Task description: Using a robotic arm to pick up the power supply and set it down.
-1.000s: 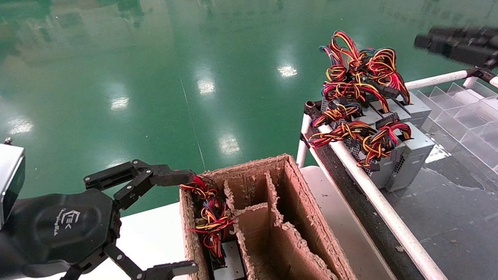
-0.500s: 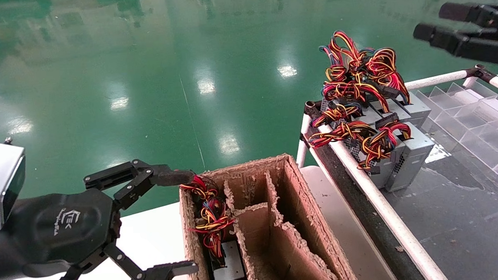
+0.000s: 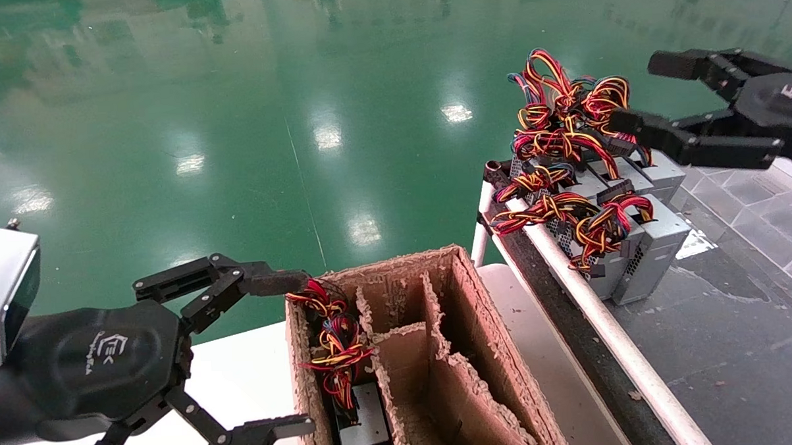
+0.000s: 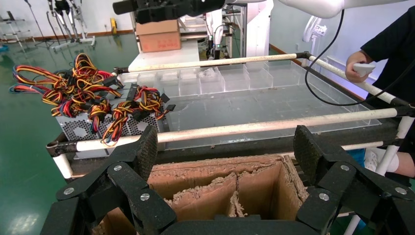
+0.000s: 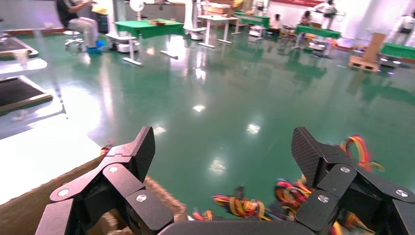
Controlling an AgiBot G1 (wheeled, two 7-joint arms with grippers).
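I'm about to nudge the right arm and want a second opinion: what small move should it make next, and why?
Probably lower the right tool toward the power supplies stacked at the rack's corner. It is open and empty, above and just beside their wire bundles, touching nothing. The left tool sits open by the cardboard box, apparently idle.

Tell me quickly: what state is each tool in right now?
Left tool: open, holding nothing, beside the cardboard box.
Right tool: open, empty, above the power supplies.
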